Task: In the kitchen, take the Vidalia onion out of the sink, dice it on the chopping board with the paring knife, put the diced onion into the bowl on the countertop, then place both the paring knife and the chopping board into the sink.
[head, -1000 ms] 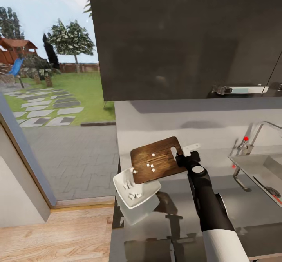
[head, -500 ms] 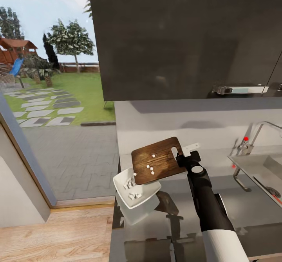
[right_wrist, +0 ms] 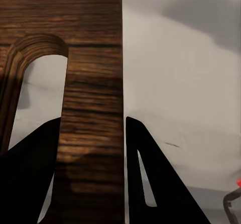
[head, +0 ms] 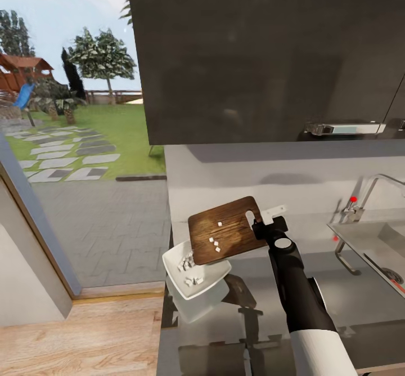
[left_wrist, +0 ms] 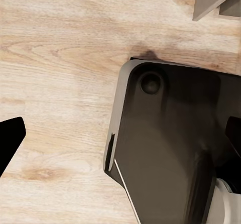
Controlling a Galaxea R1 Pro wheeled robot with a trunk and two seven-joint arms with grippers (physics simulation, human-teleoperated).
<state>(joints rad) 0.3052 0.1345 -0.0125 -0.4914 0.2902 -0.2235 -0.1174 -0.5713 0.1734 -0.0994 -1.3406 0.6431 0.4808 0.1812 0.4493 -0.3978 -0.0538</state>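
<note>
Right claw (head: 263, 225) pinches the chopping board (head: 225, 229) above the glossy grey countertop (head: 360, 303).

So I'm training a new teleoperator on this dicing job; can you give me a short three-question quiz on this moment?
1. True or false: the chopping board lies flat on the countertop.
2. Where are the diced onion pieces?
A. all in the bowl
B. some on the board, some in the bowl
C. in the sink
3. Fill in: the right pincer grips the board at the end with the ______.

Key
1. False: the board is lifted and tilted, its low end over the bowl.
2. B: diced onion pieces rest on the board and others lie in the bowl; the sink stands off to the right.
3. Handle slot.
</note>
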